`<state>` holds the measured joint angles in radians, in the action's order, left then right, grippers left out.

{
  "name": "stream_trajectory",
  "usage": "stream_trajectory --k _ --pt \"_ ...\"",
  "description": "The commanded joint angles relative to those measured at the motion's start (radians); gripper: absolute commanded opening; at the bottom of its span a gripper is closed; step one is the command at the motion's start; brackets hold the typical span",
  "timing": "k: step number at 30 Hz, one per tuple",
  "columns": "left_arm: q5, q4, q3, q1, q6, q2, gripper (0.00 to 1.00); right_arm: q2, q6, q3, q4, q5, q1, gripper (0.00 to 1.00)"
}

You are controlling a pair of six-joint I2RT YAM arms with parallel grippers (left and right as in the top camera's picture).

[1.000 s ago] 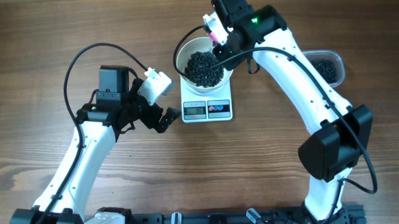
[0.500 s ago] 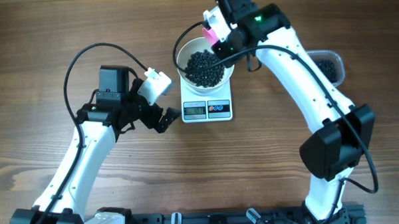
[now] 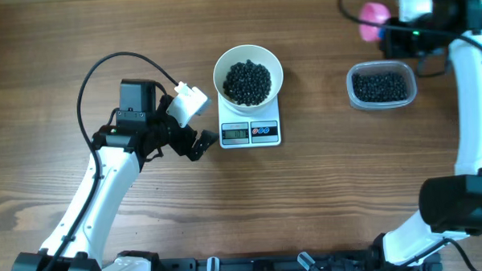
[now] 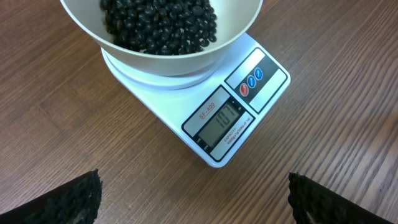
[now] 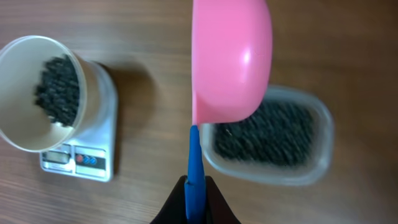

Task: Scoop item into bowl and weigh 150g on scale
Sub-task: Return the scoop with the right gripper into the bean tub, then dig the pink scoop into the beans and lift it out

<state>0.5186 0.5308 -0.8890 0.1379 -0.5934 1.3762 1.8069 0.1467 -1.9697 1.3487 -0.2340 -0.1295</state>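
Table [image 3: 61,45]: wood, carries everything listed.

Right arm: reaches far to the right of the scale [image 3: 250,132] and beyond it. Its pincer [image 5: 196,186] is clenched on the blue handle of the scoop [image 5: 231,59].

Left arm: just left of the scale. Its pincer [image 3: 203,142] is released and spread wide, with nothing between the fingers. It is aimed at the scale's display end.

Tub [image 3: 350,87]: clear plastic, well to the right of the scale. Its long axis points towards the scale, and it holds the stock of beans.

Bowl [image 3: 219,68]: white, on the scale's platform, overhanging the far end.

Scale: white, with its display and buttons at the near end. The reading is just over 100.

Scoop: pink, held in the air to the right of the scale and farther from it than the tub, over or just past the tub's far rim. Only its underside shows, so whether it carries a load cannot be told. In the right wrist view the handle runs straight up past the tub's left end.

Beans [image 3: 247,81]: a dark heap in the bowl, with more in the tub.

Judgement: if more weight is wanted, the next move is a dip into the tub. The right arm is nearer and already lined up.
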Motion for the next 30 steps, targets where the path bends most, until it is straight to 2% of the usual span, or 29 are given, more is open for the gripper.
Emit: stream_trajectory --k 1,8,20,30 --pt "0.012 -0.002 0.006 -0.003 -0.005 -0.001 1.00 -0.011 0.013 0.008 0.024 0.082 -0.070 0.04" --pt "0.011 -0.002 0.006 -0.003 -0.005 -0.001 1.00 0.005 0.034 0.153 0.011 0.203 -0.094 0.04" --pt "0.012 -0.003 0.006 -0.003 -0.005 -0.001 1.00 0.051 0.034 0.422 -0.171 0.247 -0.094 0.04" --pt "0.012 -0.003 0.006 -0.003 -0.005 -0.001 1.00 0.132 0.062 0.434 -0.201 0.226 -0.089 0.04"
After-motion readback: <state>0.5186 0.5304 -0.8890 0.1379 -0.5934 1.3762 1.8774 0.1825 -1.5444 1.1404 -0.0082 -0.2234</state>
